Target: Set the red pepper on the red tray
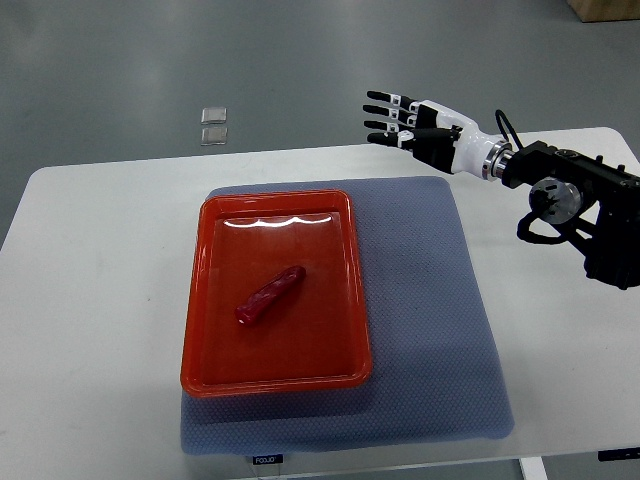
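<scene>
Red pepper point(269, 294) lies in tray point(203, 300); task looks done. Right hand point(415, 124) at 2 o'clock, fingers extended, empty.

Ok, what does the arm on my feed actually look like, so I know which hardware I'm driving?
Only the right arm shows. Its right hand has black fingers with white segments, on a white palm shell. A silver metal ring forms the wrist, then a black boxy forearm with a round silver-grey joint housing. Black cables loop out around the wrist and under the forearm.
</scene>
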You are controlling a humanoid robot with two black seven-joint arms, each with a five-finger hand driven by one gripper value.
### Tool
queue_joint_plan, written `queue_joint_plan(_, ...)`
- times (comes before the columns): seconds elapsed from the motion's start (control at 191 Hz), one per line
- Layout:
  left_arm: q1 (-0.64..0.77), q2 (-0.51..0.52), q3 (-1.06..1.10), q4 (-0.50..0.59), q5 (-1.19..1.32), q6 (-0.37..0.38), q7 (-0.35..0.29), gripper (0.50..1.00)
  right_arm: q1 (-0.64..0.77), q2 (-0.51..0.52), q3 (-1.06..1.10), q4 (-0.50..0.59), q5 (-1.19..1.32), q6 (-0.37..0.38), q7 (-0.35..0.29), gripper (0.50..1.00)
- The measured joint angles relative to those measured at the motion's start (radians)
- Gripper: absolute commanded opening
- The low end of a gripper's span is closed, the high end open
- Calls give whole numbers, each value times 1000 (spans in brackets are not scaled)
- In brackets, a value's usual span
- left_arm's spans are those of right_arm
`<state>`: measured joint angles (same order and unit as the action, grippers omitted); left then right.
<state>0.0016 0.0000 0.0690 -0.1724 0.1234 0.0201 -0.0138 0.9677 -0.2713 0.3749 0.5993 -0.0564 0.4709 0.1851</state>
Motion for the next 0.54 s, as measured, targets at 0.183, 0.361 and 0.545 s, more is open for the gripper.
queue_joint_plan(0.183,0,0,0,0,0,0,0,1000,-90,29,111,-45,122,-14,-42,921)
queue_joint_plan(0.361,0,0,0,0,0,0,0,1000,-126,45,133,-60,131,-19,-44,921)
queue_joint_plan(0.545,0,0,0,0,1,0,0,1000,-129,50,133,-82,131,-18,-45,921)
